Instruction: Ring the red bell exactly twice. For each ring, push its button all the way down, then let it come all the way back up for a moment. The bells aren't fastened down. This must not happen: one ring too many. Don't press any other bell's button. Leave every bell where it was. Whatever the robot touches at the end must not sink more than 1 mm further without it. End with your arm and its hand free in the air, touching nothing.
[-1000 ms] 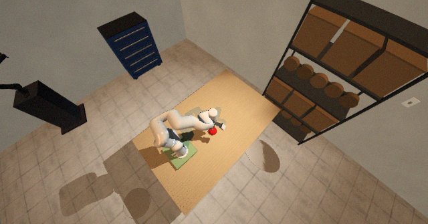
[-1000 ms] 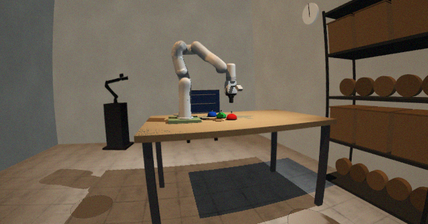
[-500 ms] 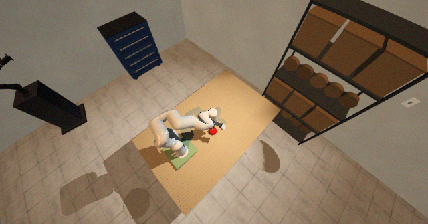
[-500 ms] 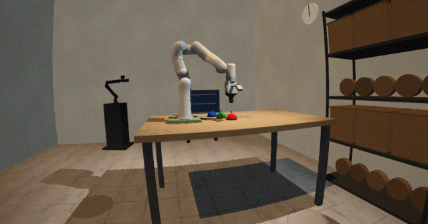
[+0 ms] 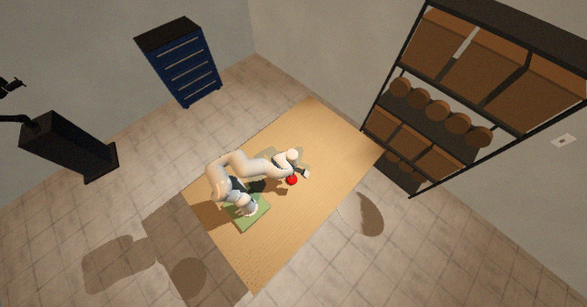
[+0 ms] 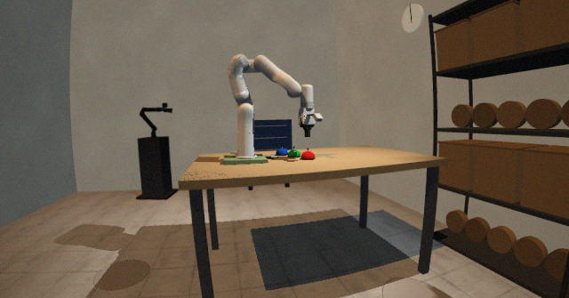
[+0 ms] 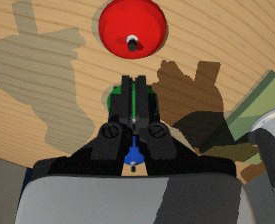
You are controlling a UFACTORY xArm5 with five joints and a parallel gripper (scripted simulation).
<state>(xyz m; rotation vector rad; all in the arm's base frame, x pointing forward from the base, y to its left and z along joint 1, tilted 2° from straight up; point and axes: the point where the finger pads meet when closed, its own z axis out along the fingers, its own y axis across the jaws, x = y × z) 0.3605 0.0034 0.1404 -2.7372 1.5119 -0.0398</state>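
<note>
Red bell: red bell (image 6: 308, 156) sits on the wooden worktop (image 6: 356, 162), right under the hand, with a gap of air between them. In the wrist view it (image 7: 132, 24) lies just past the fingertips.
Button: a small button (image 7: 131, 42) pokes up from the middle of the red bell. Nothing is touching it.
Hand: the hand (image 6: 307, 133) hangs above the red bell and points straight down. Its 2 fingers are pressed together with nothing between them.
Green bell: the green bell (image 6: 293, 154) is next to the red one, on the side nearer the arm's base. In the wrist view it is mostly hidden behind the closed fingers.
Blue bell: the blue bell (image 6: 281, 152) comes after the green one, even nearer the base. The 3 bells make 1 row.
Base plate: the white arm stands on a green plate (image 6: 229, 160) on the worktop, well behind the hand.
</note>
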